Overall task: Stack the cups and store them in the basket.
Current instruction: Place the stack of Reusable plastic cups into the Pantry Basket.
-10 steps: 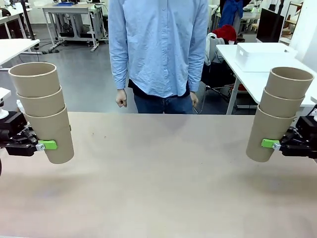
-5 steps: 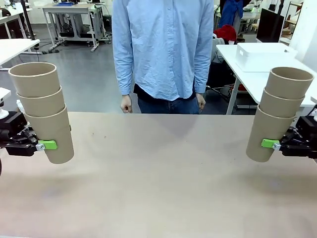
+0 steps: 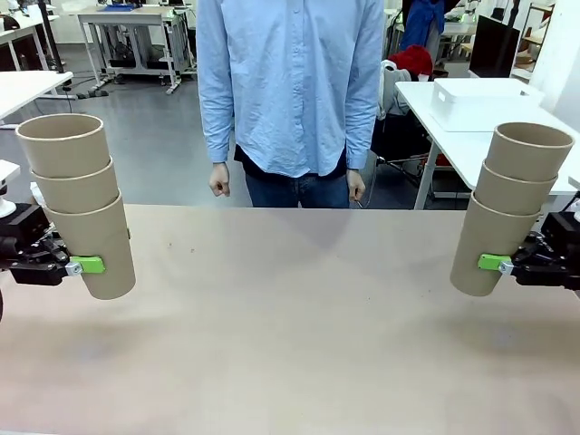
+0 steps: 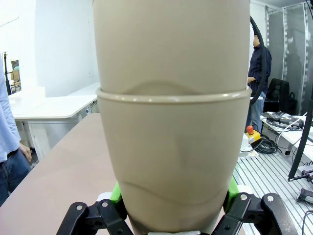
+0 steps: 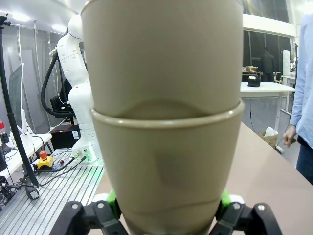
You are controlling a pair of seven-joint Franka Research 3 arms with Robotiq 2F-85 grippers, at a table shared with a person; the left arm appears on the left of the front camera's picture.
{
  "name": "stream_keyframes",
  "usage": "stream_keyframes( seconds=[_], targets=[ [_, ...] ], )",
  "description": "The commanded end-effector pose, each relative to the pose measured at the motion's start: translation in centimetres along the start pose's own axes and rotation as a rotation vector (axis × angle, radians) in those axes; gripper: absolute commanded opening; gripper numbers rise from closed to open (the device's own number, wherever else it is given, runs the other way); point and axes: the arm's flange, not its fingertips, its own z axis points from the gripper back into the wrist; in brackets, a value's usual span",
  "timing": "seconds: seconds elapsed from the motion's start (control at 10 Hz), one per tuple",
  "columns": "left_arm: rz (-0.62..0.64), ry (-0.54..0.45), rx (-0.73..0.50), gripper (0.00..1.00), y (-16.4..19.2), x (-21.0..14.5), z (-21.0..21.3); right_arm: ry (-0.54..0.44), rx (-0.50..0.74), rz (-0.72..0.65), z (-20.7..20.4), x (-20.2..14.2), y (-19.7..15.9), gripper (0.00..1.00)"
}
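Note:
Two stacks of three nested brown paper cups hang above the table. The left stack (image 3: 80, 204) leans slightly outward, and my left gripper (image 3: 86, 265) is shut on its bottom cup. The right stack (image 3: 507, 208) tilts the other way, with my right gripper (image 3: 494, 263) shut on its lowest cup. In the left wrist view the cups (image 4: 173, 122) rise between the green pads (image 4: 115, 192). The right wrist view shows the same with its cups (image 5: 164, 122) and pads (image 5: 112, 197). The basket is out of view.
A person in a light blue shirt (image 3: 290, 82) stands at the table's far edge, hands (image 3: 218, 180) down at the sides. The tan table (image 3: 290, 326) spreads between the two stacks. White tables stand in the background.
The person shifted slightly right and then back left. Both arms and cup stacks stayed still.

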Motion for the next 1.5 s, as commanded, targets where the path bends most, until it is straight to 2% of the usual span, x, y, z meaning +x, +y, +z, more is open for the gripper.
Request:
stream_keyframes(
  seconds=[0.0, 1.4],
  targets=[
    [-0.005, -0.011, -0.004, 0.85, -0.04, 0.25, -0.08, 0.0, 0.0, 0.007, 0.01, 0.31, 0.0, 0.84],
    [-0.005, -0.011, -0.004, 0.85, -0.04, 0.25, -0.08, 0.0, 0.0, 0.007, 0.01, 0.31, 0.0, 0.84]
  ],
)
